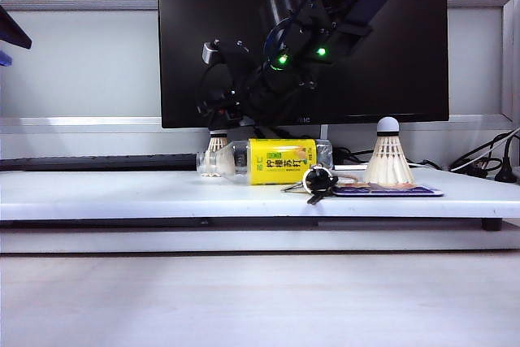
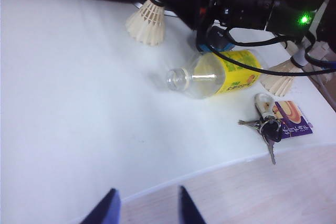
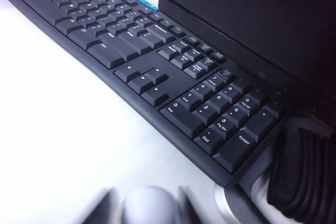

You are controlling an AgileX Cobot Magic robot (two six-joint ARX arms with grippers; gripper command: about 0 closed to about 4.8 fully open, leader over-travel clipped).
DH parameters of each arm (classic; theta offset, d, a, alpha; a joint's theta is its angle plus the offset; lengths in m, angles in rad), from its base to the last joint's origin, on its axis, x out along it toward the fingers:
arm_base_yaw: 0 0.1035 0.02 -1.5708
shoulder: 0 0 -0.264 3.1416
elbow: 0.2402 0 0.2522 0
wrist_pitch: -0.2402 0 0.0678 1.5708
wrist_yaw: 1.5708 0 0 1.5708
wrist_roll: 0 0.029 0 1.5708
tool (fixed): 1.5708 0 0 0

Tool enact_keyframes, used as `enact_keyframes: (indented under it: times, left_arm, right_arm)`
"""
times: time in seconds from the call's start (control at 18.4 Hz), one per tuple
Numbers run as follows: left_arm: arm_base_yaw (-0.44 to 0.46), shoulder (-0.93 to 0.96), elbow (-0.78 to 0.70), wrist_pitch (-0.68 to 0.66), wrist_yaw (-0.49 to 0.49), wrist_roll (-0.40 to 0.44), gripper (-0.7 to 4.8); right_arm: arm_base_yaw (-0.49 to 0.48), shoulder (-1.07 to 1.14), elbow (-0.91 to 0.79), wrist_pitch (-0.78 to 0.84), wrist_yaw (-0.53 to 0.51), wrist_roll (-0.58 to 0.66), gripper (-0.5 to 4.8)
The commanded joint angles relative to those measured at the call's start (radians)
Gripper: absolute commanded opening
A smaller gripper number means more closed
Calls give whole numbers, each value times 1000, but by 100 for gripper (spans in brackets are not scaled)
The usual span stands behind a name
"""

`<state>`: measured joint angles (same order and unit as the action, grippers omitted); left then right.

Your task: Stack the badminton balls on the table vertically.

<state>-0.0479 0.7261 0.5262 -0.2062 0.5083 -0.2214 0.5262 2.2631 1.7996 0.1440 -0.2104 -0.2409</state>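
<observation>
On the white table (image 1: pixel 97 197), the right gripper (image 3: pixel 147 205) closes around one shuttlecock's cork (image 3: pixel 148 203) behind the lying bottle (image 1: pixel 272 161). The other shuttlecock (image 1: pixel 388 160) stands right of the bottle; the left gripper (image 2: pixel 147 205) hangs partly open and empty near the front edge. An off-centre pinch could tip the cone

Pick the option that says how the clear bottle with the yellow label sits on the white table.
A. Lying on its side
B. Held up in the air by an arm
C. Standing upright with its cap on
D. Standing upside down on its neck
A: the bottle lies on its side on the table, its length running across the exterior view, between the two shuttlecocks.
</observation>
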Motion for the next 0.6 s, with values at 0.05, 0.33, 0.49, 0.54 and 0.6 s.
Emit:
enact_keyframes:
  times: [0.05,0.33,0.49,0.54,0.6]
  left_arm:
    - [1,-2,4,4,1,4,153]
    - [1,-2,4,-3,1,4,153]
    - [1,-2,4,-5,1,4,153]
    - [1,-2,4,-4,1,5,153]
    - [1,-2,4,-3,0,5,153]
  right_arm:
    - [2,-5,3,16,-6,6,139]
    - [2,20,3,-13,-6,36,107]
    - [2,18,9,-13,-5,45,107]
    - [2,17,35,-38,-5,47,107]
    - [2,17,56,-57,-5,47,107]
